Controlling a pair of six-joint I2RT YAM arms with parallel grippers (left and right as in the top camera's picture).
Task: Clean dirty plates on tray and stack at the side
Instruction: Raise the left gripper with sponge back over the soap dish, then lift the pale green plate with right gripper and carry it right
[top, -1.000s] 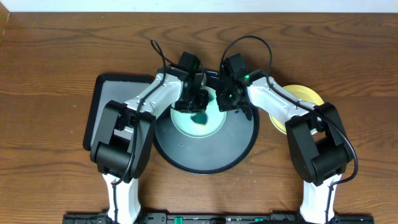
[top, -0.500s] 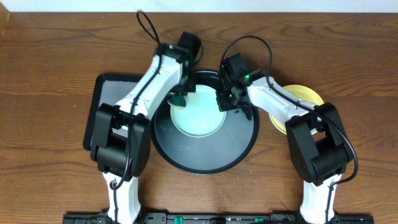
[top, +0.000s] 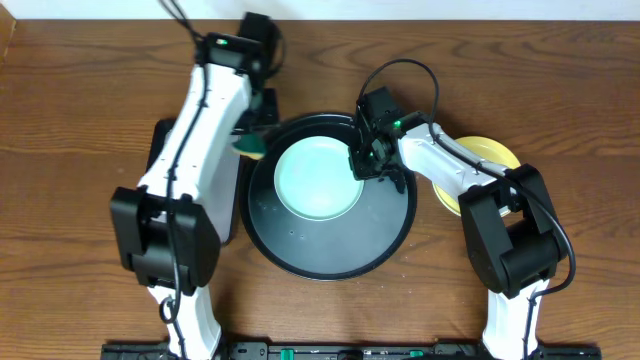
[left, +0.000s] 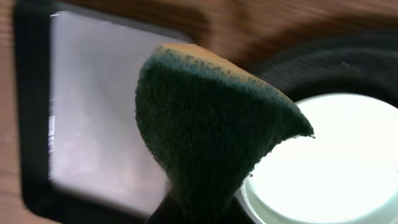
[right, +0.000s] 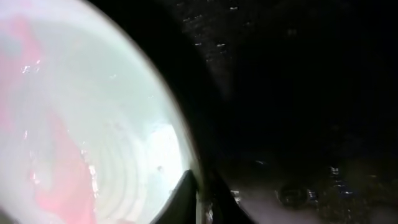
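Note:
A pale mint plate (top: 317, 180) lies in the large round black tray (top: 330, 255). My right gripper (top: 362, 165) is shut on the plate's right rim, and the wrist view shows the fingertips (right: 186, 193) pinching that rim (right: 200, 186). The plate (right: 81, 124) fills the left of that view. My left gripper (top: 255, 135) is shut on a dark green sponge (top: 250, 142) and holds it above the tray's upper-left rim. In the left wrist view the sponge (left: 211, 124) hides the jaws, with the plate (left: 336, 155) to its right. A pale yellow plate (top: 485, 155) sits on the table at the right.
A dark grey rectangular tray (top: 158, 180) lies left of the round tray, mostly under my left arm, and shows as a grey panel (left: 93, 118) in the left wrist view. My right arm crosses over the yellow plate. Bare wooden table surrounds both trays.
My left gripper lifted the sponge off the mint plate and swung up and left, past the round tray's rim. The right gripper kept its pinch on the plate's rim.

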